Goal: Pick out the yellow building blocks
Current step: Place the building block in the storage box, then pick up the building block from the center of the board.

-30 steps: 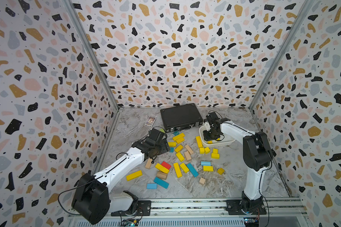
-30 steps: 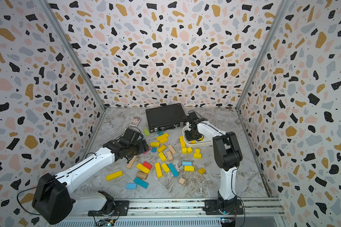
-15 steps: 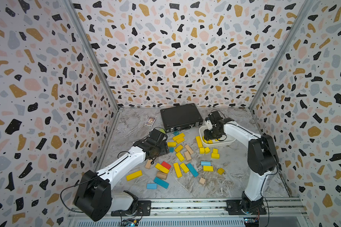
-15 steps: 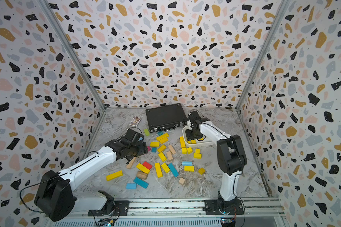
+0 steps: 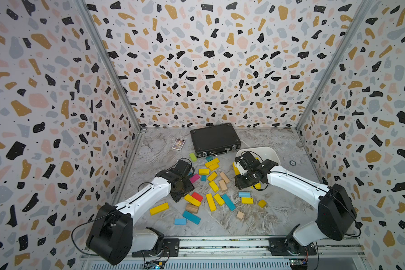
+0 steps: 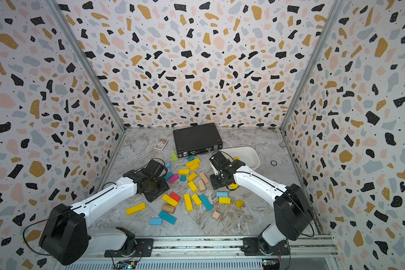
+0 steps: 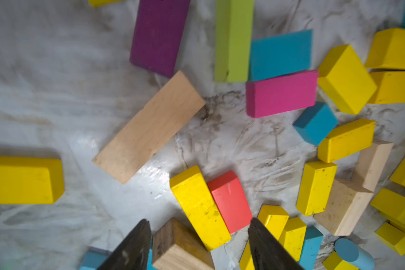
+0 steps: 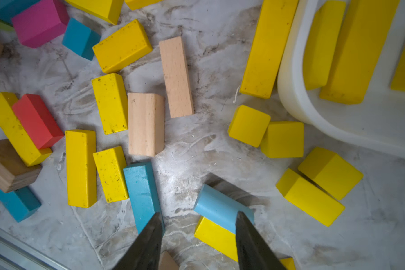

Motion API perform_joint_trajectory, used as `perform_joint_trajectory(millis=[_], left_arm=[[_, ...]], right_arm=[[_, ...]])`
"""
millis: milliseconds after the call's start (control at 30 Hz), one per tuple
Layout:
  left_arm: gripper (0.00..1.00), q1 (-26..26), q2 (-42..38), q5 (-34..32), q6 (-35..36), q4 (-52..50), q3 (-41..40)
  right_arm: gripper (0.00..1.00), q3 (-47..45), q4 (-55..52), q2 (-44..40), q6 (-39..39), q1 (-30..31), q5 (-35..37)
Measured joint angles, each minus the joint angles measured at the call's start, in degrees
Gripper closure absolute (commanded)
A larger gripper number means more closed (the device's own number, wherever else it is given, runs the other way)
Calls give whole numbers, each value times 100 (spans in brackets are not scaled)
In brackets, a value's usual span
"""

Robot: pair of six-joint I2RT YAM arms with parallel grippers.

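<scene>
Now the left gripper (image 7: 198, 221) hangs with its two fingers apart, holding nothing, over a red block (image 7: 229, 201). The right gripper (image 8: 199, 213) is spread apart and empty too, near a light blue block (image 8: 218, 203). Most yellow building blocks (image 8: 110, 102) lie mixed on the floor (image 8: 208, 152); a few sit in the white tub (image 8: 290, 93).

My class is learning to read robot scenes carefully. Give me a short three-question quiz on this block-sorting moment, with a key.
1. True or false: the white tub already holds yellow building blocks.
2. Which block lies against the yellow bar ahead of the left gripper? A red, B purple, C lime-green.
3. Are the jaws of the right gripper open or shut?
Key: 1 true. 2 A, the red block. 3 Open, holding nothing.
</scene>
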Motion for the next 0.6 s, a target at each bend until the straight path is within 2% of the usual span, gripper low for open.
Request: perform_joint_trajectory(millis=[367, 600], left_arm=[[42, -2, 584, 7, -1447, -17, 4], [44, -2, 994, 28, -1679, 315, 4]], right_arm=[[48, -42, -111, -415, 57, -2, 437], [48, -129, -157, -560, 98, -2, 531]])
